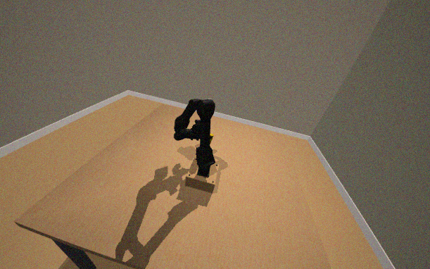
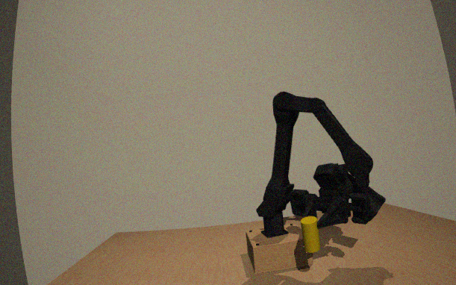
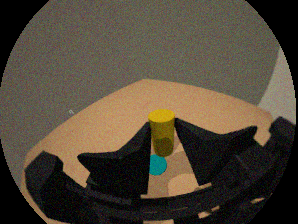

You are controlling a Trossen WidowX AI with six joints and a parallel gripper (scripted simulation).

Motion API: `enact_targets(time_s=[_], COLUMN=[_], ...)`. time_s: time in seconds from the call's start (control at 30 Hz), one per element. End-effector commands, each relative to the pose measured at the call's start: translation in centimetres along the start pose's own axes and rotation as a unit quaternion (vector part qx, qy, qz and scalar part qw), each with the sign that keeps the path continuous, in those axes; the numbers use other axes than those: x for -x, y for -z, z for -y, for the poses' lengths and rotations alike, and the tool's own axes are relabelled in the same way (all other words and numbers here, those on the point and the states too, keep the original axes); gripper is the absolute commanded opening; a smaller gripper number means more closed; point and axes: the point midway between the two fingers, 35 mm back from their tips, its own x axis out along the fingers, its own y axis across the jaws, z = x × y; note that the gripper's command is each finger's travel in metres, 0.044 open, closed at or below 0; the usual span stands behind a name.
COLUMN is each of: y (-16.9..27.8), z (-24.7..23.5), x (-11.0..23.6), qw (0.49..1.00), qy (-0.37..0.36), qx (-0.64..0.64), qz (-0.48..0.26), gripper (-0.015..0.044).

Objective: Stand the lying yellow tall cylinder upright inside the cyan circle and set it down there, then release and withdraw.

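The yellow tall cylinder is nearly upright, with a slight tilt in the exterior view. Only a sliver of it shows behind the arm in the top view. My gripper is shut on its upper part, one finger on each side. The cylinder seems to hang above the table, its shadow apart from its base. The cyan circle lies on the table and shows between the fingers in the wrist view, below the cylinder's lower end. It is partly hidden by the left finger and is not seen in the top and exterior views.
The wooden base block of the arm stands close beside the cylinder in the exterior view. The arm's shadows fall across the table. The wall's pale baseboard runs behind the arm in the top view.
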Motion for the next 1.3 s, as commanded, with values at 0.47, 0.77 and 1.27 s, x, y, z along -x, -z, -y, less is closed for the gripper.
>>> enact_targets(time_s=[0.47, 0.77, 1.27], y=[-0.2, -0.3, 2.0], z=[-0.7, -0.7, -1.1], x=[0.9, 0.9, 0.4], qw=[0.998, 0.998, 0.998], qy=[-0.054, -0.055, -0.055], qx=[-0.015, -0.015, -0.015], qz=[0.042, 0.042, 0.042], gripper=[0.0105, 0.0105, 0.0105])
